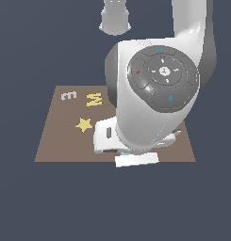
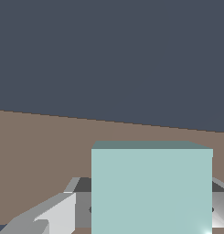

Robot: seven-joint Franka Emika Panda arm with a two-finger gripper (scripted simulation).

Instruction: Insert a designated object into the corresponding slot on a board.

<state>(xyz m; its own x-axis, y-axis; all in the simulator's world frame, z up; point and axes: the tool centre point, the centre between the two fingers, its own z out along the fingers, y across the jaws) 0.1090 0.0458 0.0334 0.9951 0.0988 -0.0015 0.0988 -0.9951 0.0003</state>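
The light teal square block (image 2: 152,189) fills the lower part of the wrist view, between my gripper's (image 2: 145,205) two grey fingers (image 2: 49,215). The gripper is shut on the block and holds it close above the brown board (image 2: 40,146). In the exterior view only a thin teal sliver of the block (image 1: 136,159) shows, just inside the front edge of the board (image 1: 60,141), and my gripper (image 1: 128,151) is right above it. The dark square slot is hidden in both views; the arm covers the board's middle and the exterior view's right part.
A yellow star (image 1: 84,124), a yellow M (image 1: 94,99) and a pale 3-shaped piece (image 1: 68,95) lie on the board at the exterior view's left. Dark floor (image 1: 32,202) surrounds the board. The arm's large white body (image 1: 154,94) hangs over the board.
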